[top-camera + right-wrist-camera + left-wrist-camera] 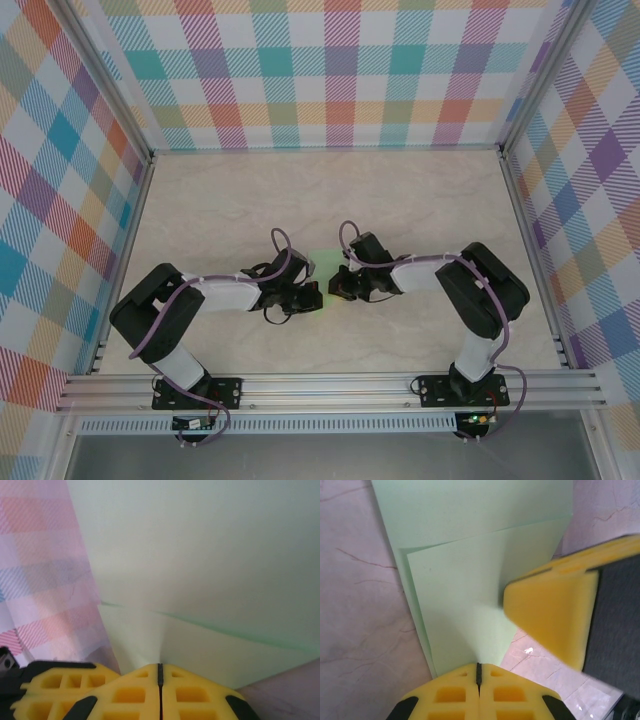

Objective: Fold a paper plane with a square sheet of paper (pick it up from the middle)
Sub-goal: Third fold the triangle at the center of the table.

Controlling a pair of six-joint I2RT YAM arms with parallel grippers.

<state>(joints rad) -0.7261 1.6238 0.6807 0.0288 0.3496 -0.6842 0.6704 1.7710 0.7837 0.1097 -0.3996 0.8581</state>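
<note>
Top view: both arms are bending inward and meeting at centre frame over the bench (230, 210). The square sheet of paper (322, 264) is showing as a pale green patch between their tips.
Left wrist view: the left gripper (479, 666) is clenching its jaws on the sheet's near edge at bottom centre. One layer is lying over another, its edge crossing the upper frame.
Right wrist view: the right gripper (160, 666) is pressing on the sheet with closed jaws at bottom centre
</note>
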